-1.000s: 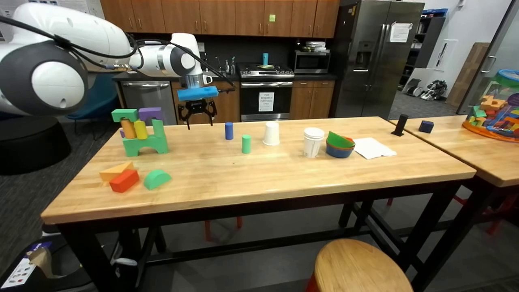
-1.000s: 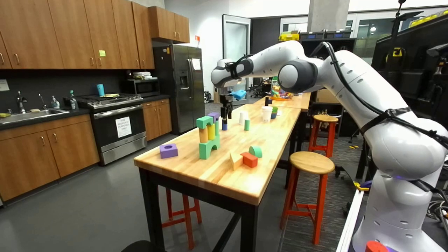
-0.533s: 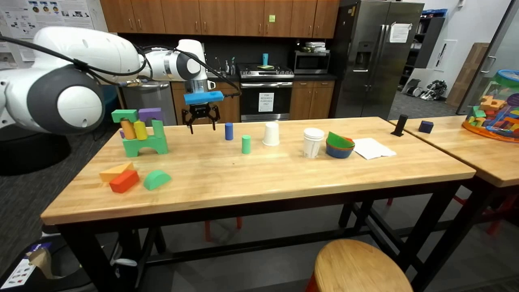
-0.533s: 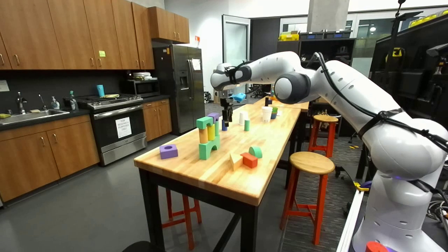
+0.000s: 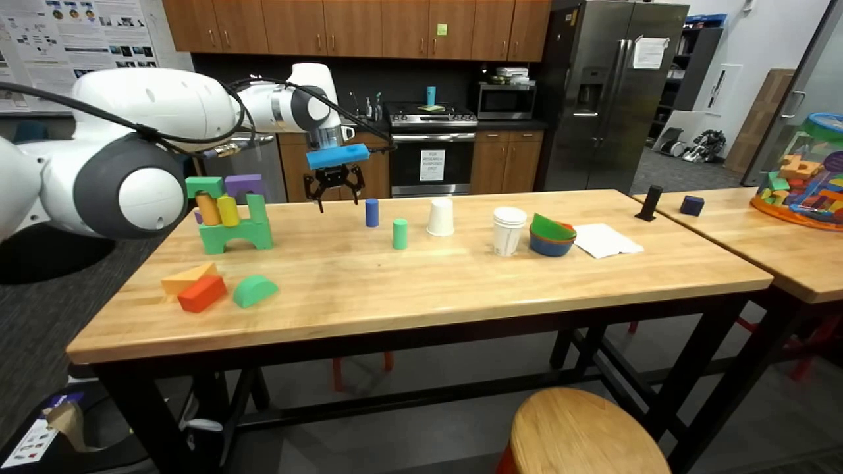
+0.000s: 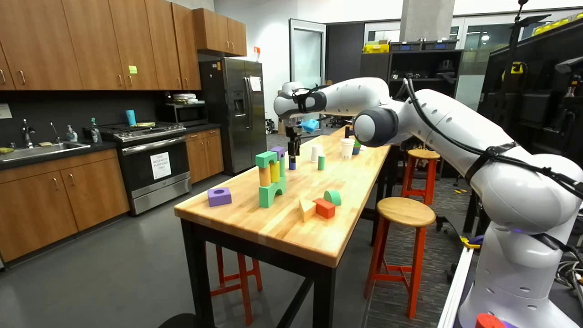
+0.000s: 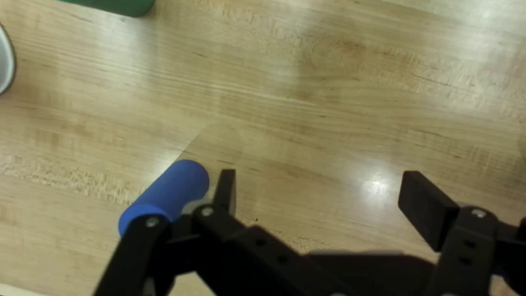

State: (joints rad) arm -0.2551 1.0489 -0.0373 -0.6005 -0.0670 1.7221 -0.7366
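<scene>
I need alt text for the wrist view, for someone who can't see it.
Open black jaws with nothing between them hang over a pale wooden tabletop; an upright blue cylinder is partly hidden by the jaw at picture left. Frame edges crop a green cylinder at the top left and a round white cup at the left.

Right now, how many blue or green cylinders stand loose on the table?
2: blue cylinder, nearest the open gripper; green cylinder, near the upturned white cup. More might be hidden behind the block tower.

Behind the gripper [image 5: 339, 205], wd. cabinets [image 5: 359, 26], a stove [image 5: 432, 144] and a dk. fridge [image 5: 606, 125] are seen; below it, a wd. table [image 5: 448, 283] is set over gray flr. [image 6: 136, 264]
</scene>
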